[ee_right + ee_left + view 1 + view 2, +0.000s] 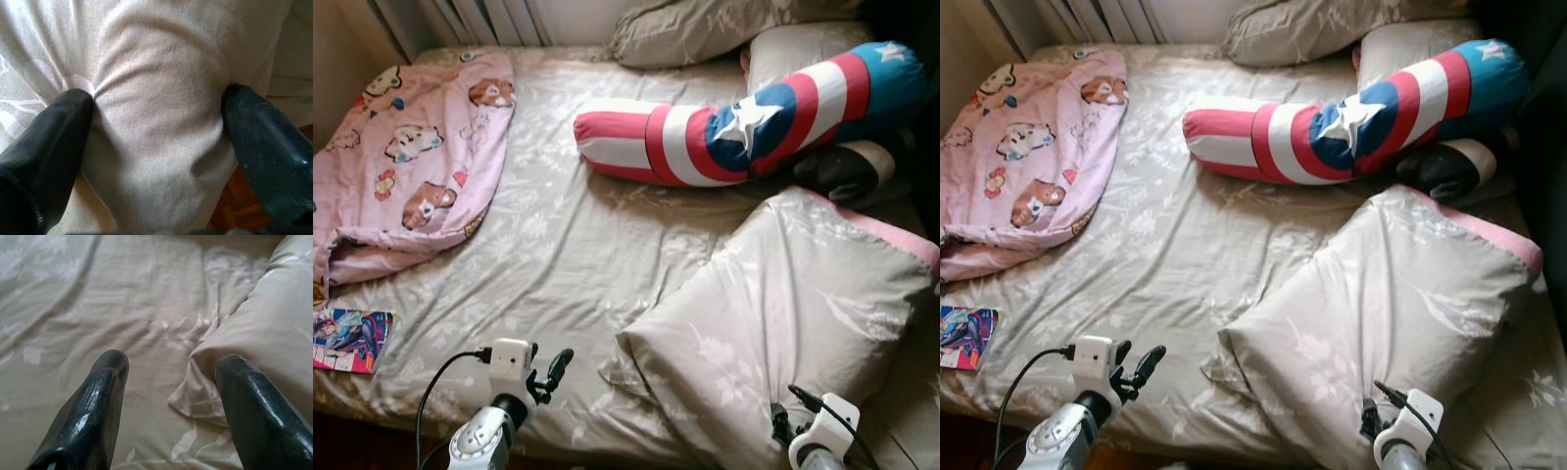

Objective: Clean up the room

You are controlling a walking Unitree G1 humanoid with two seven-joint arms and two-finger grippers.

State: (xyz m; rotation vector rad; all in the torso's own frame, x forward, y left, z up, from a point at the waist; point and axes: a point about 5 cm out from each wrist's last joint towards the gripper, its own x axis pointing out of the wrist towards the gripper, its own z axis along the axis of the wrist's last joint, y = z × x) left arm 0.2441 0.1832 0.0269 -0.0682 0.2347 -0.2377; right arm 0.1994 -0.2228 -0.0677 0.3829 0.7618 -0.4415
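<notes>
1. Bed [558, 255]: covered by a wrinkled beige sheet with a pale leaf print.
2. Large pillow [783, 313]: same beige leaf fabric, pink edge on its far side; lies at the bed's near right, long axis running diagonally from the near-left corner toward the far right.
3. Bolster [744, 122]: red, white and blue stripes with white stars, bent, lying across the far half of the bed.
4. Pink blanket [406, 147]: cartoon print, crumpled at the far left.
5. Magazine [350, 338]: colourful cover, flat at the near left edge.
6. Left hand [168, 406]: fingers spread, over the sheet beside the pillow's corner.
7. Right hand [156, 127]: fingers spread, pressing into the pillow's near edge from either side.
</notes>
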